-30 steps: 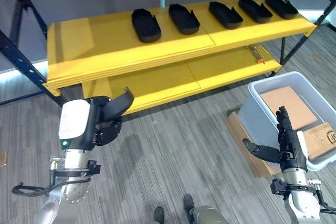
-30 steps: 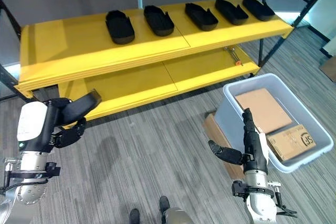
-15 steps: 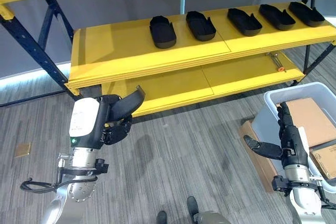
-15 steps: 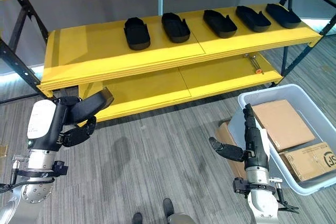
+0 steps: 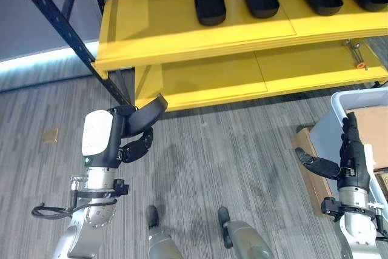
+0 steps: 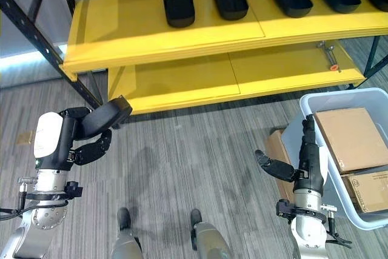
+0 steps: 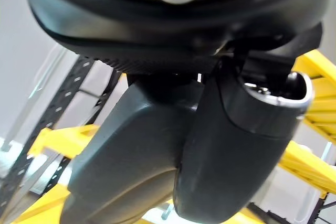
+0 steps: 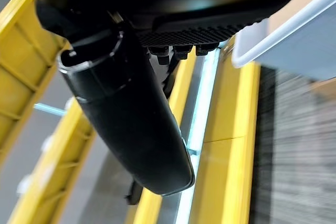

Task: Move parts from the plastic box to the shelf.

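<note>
My left hand [image 5: 132,142] is low on the left, fingers and thumb curled round a black tray-shaped part [image 5: 148,114]; in the left wrist view this part [image 7: 121,156] lies against the thumb. It hangs above the floor in front of the yellow shelf [image 5: 170,28]. Several alike black parts [image 5: 210,4] stand in a row on the shelf's upper board, towards the right. My right hand [image 6: 307,157] stands upright with straight fingers and the thumb out, holding nothing, just left of the pale plastic box [image 6: 315,98].
Two cardboard boxes [image 6: 348,137] lie in the plastic box, and a flat cardboard piece [image 6: 279,150] lies on the floor by it. A small tool [image 5: 355,59] rests on the lower shelf board [image 5: 206,77]. A dark shelf upright [image 5: 91,40] slants at left.
The whole picture has shifted, so the camera has moved: shelf and box now sit further right. Both hands keep their poses, the left still holding the black part.
</note>
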